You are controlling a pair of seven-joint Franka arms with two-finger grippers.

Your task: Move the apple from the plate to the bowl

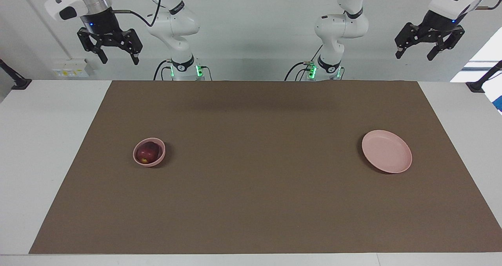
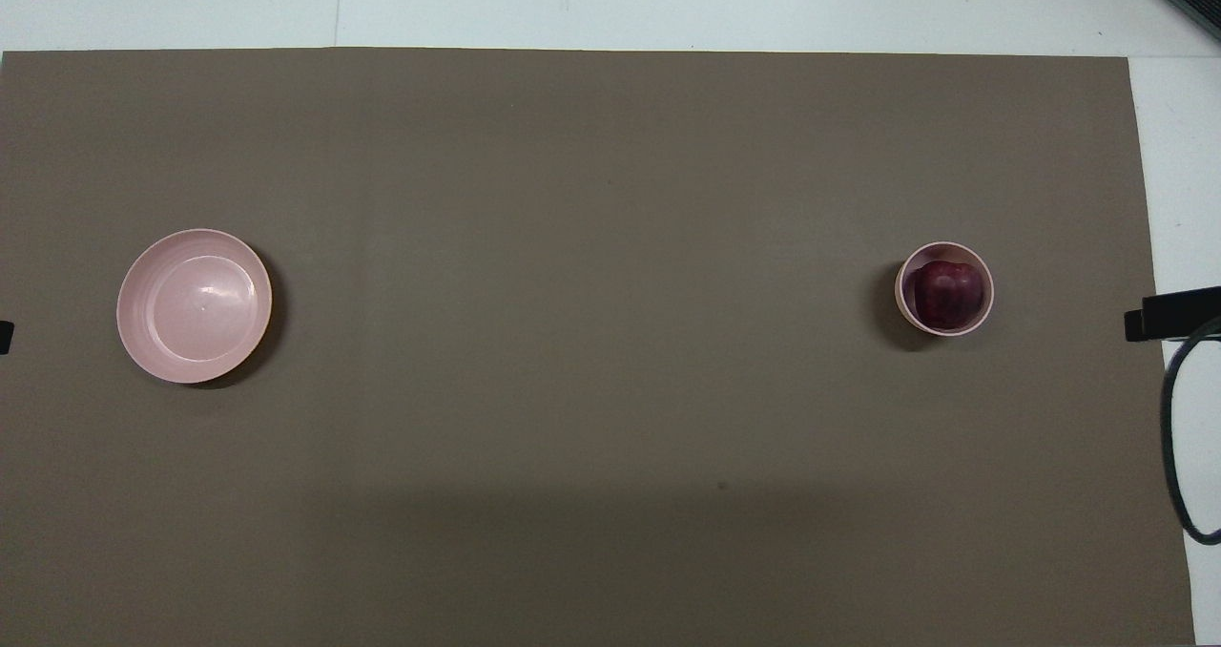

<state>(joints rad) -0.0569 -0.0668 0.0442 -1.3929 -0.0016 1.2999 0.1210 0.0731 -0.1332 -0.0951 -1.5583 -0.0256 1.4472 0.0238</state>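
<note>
Wide brown mat [image 1: 259,203], open from end to end. Only two low obstacles on it: bowl [image 1: 137,159] with apple [image 1: 148,152] filling it, toward the right arm's end, and flat plate [image 1: 386,156] toward the left arm's end, well apart. Broad bare stretch between them, unobstructed for a pass at any height. Right gripper [image 1: 116,60] raised high, fingers spread, about over the bowl, clear air beneath. Left gripper [image 1: 415,55] likewise high and spread at its own end, plate far below it.

Matt brown mat [image 1: 255,203], smooth pink plate [image 1: 386,151], glossy apple [image 1: 148,153]
</note>
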